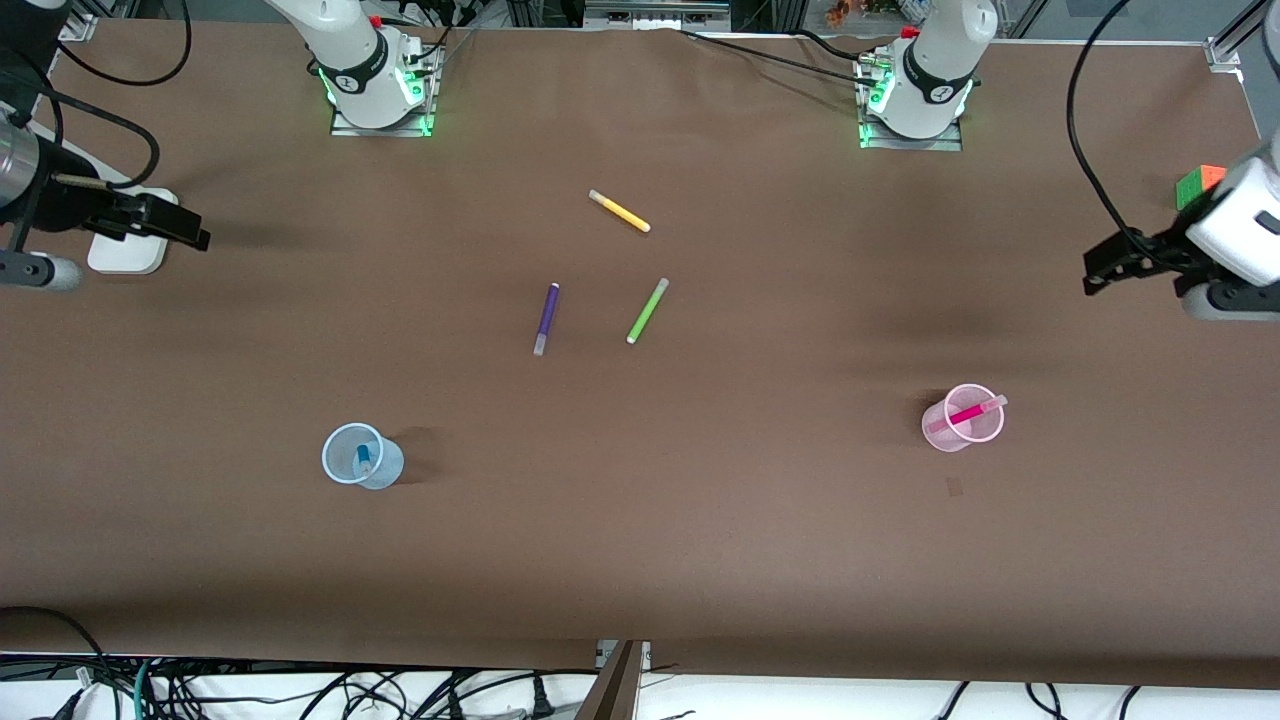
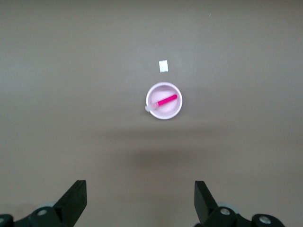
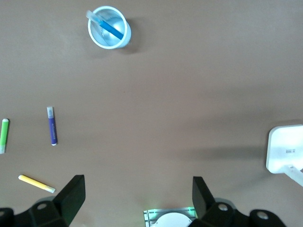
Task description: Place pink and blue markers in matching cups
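Note:
The pink marker (image 1: 968, 412) stands tilted inside the pale pink cup (image 1: 948, 431) toward the left arm's end of the table; both show in the left wrist view, marker (image 2: 166, 100) in cup (image 2: 155, 108). The blue marker (image 1: 364, 459) stands inside the pale blue cup (image 1: 385, 470) toward the right arm's end; the right wrist view shows marker (image 3: 110, 29) in cup (image 3: 99, 39). My left gripper (image 1: 1100, 268) is open and empty, high at the left arm's end. My right gripper (image 1: 190, 232) is open and empty, high at the right arm's end.
A purple pen (image 1: 546, 318), a lime-green pen (image 1: 647, 311) and a yellow pen (image 1: 619, 211) lie mid-table. A white block (image 1: 130, 262) sits under the right gripper. A colour cube (image 1: 1197, 185) sits by the left arm. A small white tag (image 2: 164, 65) lies beside the pink cup.

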Controlling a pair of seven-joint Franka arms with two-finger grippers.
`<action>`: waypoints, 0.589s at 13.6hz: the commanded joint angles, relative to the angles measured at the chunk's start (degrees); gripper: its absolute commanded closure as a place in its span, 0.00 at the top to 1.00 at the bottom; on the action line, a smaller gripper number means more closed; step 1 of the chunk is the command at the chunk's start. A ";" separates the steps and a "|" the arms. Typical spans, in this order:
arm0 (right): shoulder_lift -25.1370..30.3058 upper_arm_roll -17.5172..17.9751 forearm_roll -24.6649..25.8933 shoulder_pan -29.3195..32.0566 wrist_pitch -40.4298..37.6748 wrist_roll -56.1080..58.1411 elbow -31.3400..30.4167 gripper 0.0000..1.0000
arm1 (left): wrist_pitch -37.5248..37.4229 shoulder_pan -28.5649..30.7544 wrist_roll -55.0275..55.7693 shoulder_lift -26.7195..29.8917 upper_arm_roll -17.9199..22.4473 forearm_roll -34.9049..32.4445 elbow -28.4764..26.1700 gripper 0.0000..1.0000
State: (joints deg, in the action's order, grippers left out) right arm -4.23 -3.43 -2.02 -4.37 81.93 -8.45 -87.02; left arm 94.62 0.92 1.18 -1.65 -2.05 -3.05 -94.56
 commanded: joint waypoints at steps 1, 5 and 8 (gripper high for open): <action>2.12 0.70 1.84 0.50 -0.02 0.44 -2.45 1.00 | 2.85 -0.04 1.19 3.59 -0.50 1.38 -4.84 1.00; 0.37 0.44 2.11 0.32 -0.28 3.79 -0.71 1.00 | 2.42 -0.05 1.10 3.41 -0.68 1.38 -4.84 1.00; -1.83 0.44 2.11 0.06 -2.57 3.88 2.46 1.00 | 2.33 -0.13 1.10 3.23 -0.68 1.38 -4.40 1.00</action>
State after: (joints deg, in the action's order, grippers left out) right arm -4.55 -3.24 -0.95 -4.54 81.41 -5.63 -87.28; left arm 96.14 0.81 1.93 0.53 -2.75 -3.05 -98.00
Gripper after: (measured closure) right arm 0.000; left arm 0.000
